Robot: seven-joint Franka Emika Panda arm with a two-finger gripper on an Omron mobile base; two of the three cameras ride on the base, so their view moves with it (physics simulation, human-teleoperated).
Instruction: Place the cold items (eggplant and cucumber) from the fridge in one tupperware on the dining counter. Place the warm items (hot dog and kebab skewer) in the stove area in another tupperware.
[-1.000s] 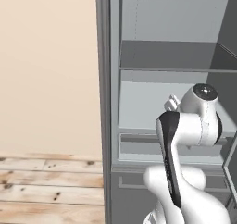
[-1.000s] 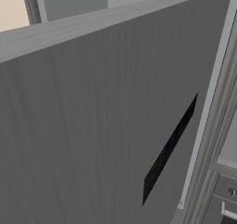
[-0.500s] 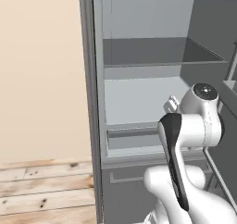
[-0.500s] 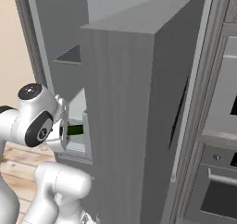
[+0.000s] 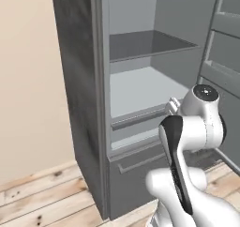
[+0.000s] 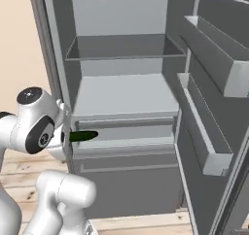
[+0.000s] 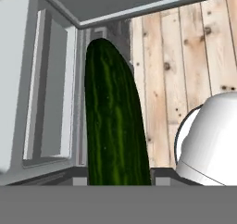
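The claw [image 7: 119, 179], finger tips mostly hidden, seems to be clamped on the cucumber [image 7: 115, 130] just outside the open fridge [image 6: 121, 98], so, I judge, no tupperware is filled yet and the hot dog and skewer remain.

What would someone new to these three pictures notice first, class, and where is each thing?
First comes the dark green cucumber, standing lengthwise up the middle of the hand view between the gripper fingers; in the right base view it pokes out sideways in front of the fridge's lower drawers. Next comes the fridge, its door swung wide at right and its visible shelves bare.
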